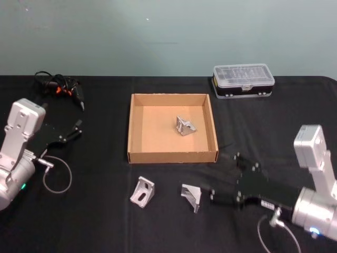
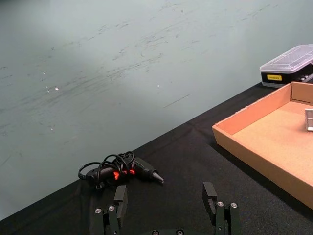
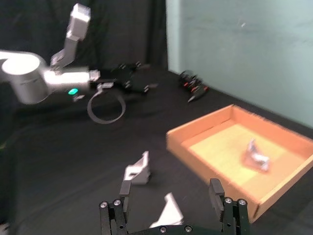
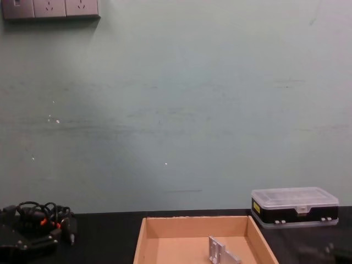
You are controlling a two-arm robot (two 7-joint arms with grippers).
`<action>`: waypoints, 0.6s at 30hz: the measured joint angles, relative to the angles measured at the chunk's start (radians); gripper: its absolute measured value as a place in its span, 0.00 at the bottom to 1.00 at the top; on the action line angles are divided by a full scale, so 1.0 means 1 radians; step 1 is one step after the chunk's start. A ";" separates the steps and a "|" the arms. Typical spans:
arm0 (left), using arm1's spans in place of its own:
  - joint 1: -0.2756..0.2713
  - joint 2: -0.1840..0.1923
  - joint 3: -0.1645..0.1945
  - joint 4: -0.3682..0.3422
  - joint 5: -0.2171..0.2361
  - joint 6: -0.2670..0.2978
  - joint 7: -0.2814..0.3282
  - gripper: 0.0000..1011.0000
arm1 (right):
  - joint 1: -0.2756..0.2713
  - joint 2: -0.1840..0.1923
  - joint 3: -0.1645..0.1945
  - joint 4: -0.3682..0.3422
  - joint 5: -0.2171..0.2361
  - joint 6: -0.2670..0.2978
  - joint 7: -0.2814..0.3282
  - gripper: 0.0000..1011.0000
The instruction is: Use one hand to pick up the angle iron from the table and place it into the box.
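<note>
The right gripper (image 3: 169, 188) is at the approach step, its fingers spread but still short of the angle iron (image 3: 168, 213), which lies on the table (image 1: 95, 221) at 6 o'clock from the box (image 1: 137, 156). Next it likely needs to reach down, close, lift and carry toward 12 o'clock. The left gripper (image 1: 73, 132) sits parked at 9 o'clock, fingers spread.

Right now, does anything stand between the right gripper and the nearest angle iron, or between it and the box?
Nothing visible does. The right gripper, fingers open, is still short of the angle iron; only bare table lies between it and the box.
</note>
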 joint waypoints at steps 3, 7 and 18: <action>0.000 0.000 0.000 0.000 0.000 0.000 0.000 1.00 | -0.021 0.024 -0.012 -0.004 0.007 0.000 0.013 0.99; 0.000 0.000 0.000 0.000 0.000 0.000 0.000 1.00 | -0.025 0.038 -0.033 0.009 0.009 0.006 0.019 0.99; 0.000 0.000 0.000 0.000 0.000 0.000 0.000 1.00 | 0.064 0.014 -0.123 0.104 -0.021 0.021 0.032 0.99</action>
